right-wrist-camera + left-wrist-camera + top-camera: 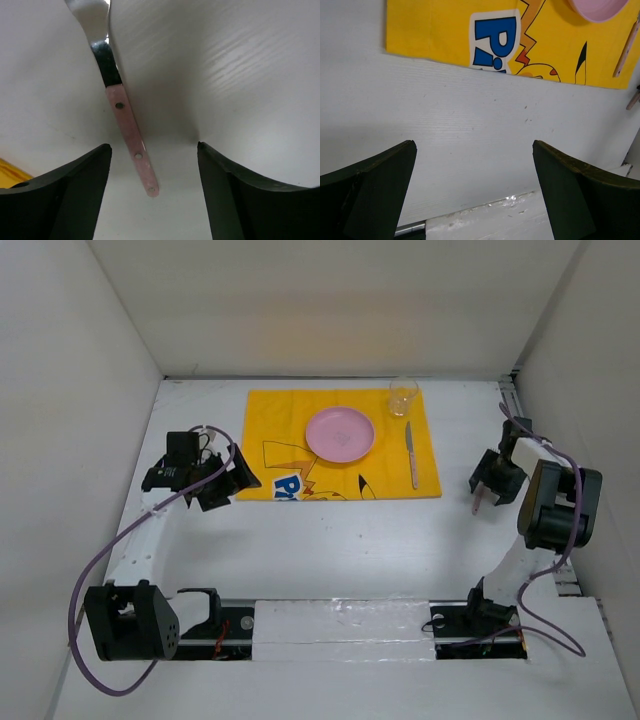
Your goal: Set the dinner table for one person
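Table [330,540] is the whole white floor of the box, and the yellow mat [280,420] sits toward the back of it, so that's my place setting. Left gripper [473,145] is wide open with nothing in it, parked off the mat's near-left corner, out of the way I guess. Right gripper [153,146] is open too, with a pink-handled utensil [125,120] lying between the jaws, not pinched yet. Looks lined up for a grab. Plate [340,433] is mid-mat, with the glass [403,397] and knife [411,455] to its right.
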You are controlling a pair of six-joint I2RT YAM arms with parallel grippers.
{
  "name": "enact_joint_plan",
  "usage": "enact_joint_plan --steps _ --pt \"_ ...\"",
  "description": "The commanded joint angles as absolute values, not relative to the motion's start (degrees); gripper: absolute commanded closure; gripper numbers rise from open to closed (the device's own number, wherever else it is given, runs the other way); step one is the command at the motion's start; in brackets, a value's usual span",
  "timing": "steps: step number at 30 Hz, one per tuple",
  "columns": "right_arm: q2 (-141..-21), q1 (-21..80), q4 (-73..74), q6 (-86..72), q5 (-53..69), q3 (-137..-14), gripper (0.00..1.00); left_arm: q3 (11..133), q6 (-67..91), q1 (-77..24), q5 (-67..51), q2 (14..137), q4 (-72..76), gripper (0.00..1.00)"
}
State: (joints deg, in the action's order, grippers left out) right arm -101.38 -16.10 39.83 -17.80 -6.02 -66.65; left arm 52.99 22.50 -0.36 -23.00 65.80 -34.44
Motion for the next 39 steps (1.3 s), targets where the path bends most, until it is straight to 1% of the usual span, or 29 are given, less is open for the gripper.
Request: enact_joint_plan --steps 1,3,6,8,9,10,12,15,16,17,18,22,23,25,26,29,30,32,33,36,37,39 --pt "-104.8 -15.9 38.0 -17.5 -5.7 -68.0 0.27 54.3 21.4 -0.4 -23.4 64.2 -35.8 0.00" --pt "-106.5 -15.1 39.1 -17.5 -7.4 -68.7 0.30 53.6 21.4 -0.4 -25.6 63.7 -35.8 0.00" --pt "-107.0 -14.6 39.1 -18.0 -8.0 -69.5 0.44 53.1 22.1 -0.4 -27.6 63.7 -35.8 0.00" --pt "-107.1 -14.6 39.7 -18.5 -8.0 -70.1 0.70 53.1 22.7 -0.4 -27.6 63.7 -35.2 0.00" --pt "-107.1 -14.6 39.7 -18.5 -8.0 -70.1 0.86 53.1 22.7 -0.4 -27.6 63.7 -35.2 0.00" --pt "-107.1 -14.6 39.7 -18.5 -8.0 -70.1 1.00 53.7 22.7 -0.4 -27.6 63.7 -35.2 0.00" --pt "-107.6 -14.6 40.2 -18.5 -8.5 -70.8 1.00 54.4 23.2 -0.4 -27.6 63.7 -35.9 0.00" --pt "-102.8 -12.9 40.9 -20.9 -10.1 -72.0 1.00 56.2 25.0 -0.4 -23.7 63.2 -37.6 0.00" --pt "-99.0 -11.1 40.9 -21.8 -10.1 -72.0 1.00 56.8 26.0 -0.4 -21.7 63.2 -38.1 0.00" --pt "-97.2 -9.6 41.4 -23.9 -10.8 -73.2 1.00 57.6 28.6 0.2 -17.2 63.2 -39.4 0.00" --pt "-95.8 -7.7 42.3 -25.4 -12.9 -74.3 1.00 57.6 29.9 1.2 -15.1 63.2 -40.2 0.00" --pt "-93.9 5.2 44.6 -31.6 -12.7 -80.3 1.00 57.6 35.4 3.1 -11.6 64.6 -40.8 0.00" --pt "-95.3 10.8 44.6 -32.6 -11.8 -81.6 1.00 57.6 36.6 3.1 -11.6 64.6 -40.8 0.00" --pt "-98.0 16.6 44.6 -36.2 -10.5 -86.1 1.00 57.6 39.4 3.1 -11.6 64.6 -39.2 0.00" --pt "-101.5 22.0 44.6 -37.3 -10.5 -87.8 1.00 57.6 40.1 3.1 -11.6 65.1 -39.2 0.00" --pt "-107.5 28.9 44.1 -40.6 -7.7 -96.3 1.00 57.0 40.7 3.1 -13.0 66.4 -37.1 0.00" --pt "-111.1 32.7 42.8 -41.1 -6.4 -98.5 1.00 56.5 40.7 3.1 -13.0 66.4 -37.1 0.00" --pt "-114.5 36.5 42.1 -41.7 -6.3 -106.1 1.00 55.6 40.1 3.1 -14.8 67.2 -36.3 0.00" --pt "-118.1 39.5 41.6 -42.2 -5.1 -111.4 1.00 54.2 39.4 3.1 -15.5 67.2 -35.7 0.00" --pt "-123.2 42.4 40.2 -42.9 -2.3 -117.9 1.00 52.0 38.8 3.1 -15.6 66.5 -35.0 0.00" --pt "-126.1 43.8 37.6 -42.9 -1.3 -119.3 1.00 51.3 38.2 3.1 -15.6 66.5 -35.0 0.00" --pt "-129.3 44.4 36.0 -44.9 1.8 -123.4 1.00 50.4 38.2 3.1 -15.6 66.0 -35.0 0.00"
